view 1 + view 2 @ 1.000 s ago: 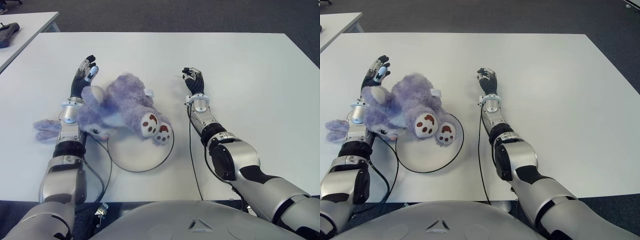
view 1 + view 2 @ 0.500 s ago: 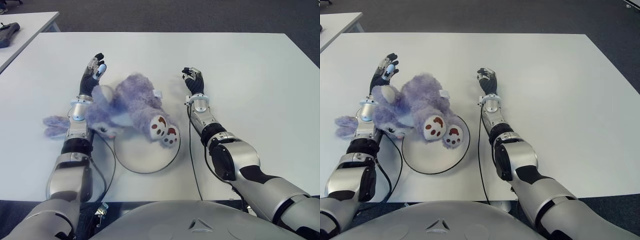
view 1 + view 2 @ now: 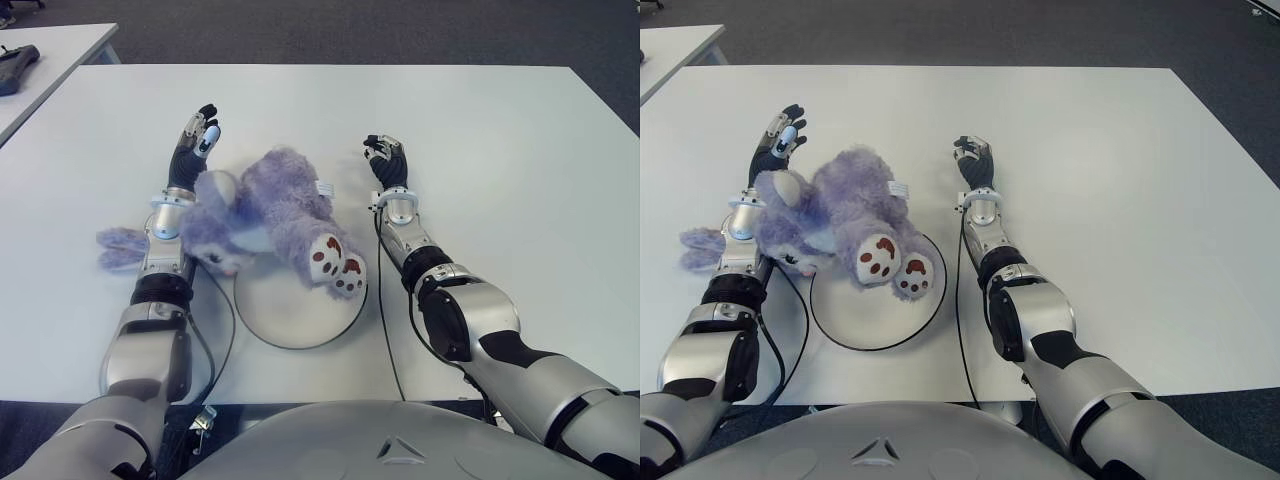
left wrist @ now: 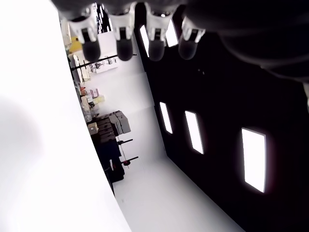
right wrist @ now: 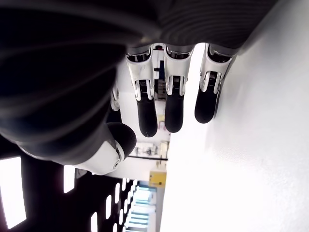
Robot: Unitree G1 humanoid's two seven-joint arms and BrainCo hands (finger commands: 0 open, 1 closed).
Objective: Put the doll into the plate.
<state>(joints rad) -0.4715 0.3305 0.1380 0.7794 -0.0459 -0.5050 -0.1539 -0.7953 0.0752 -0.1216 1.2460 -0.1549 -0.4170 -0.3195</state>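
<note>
The purple doll (image 3: 270, 205) lies sprawled on the white desk (image 3: 500, 130), its feet and lower body over the far rim of the plate (image 3: 290, 315), its head and one long ear hanging off toward the desk's left side. The left hand (image 3: 195, 140) shows just beyond the doll's head, fingers extended and spread, gripping nothing; the forearm lies against the doll's head. The right hand (image 3: 387, 160) shows beside the plate on its right, fingers loosely relaxed, holding nothing. The risk, I judge, is a sideways shove: with no grasp, the arm could push the plate along or roll the doll past it.
</note>
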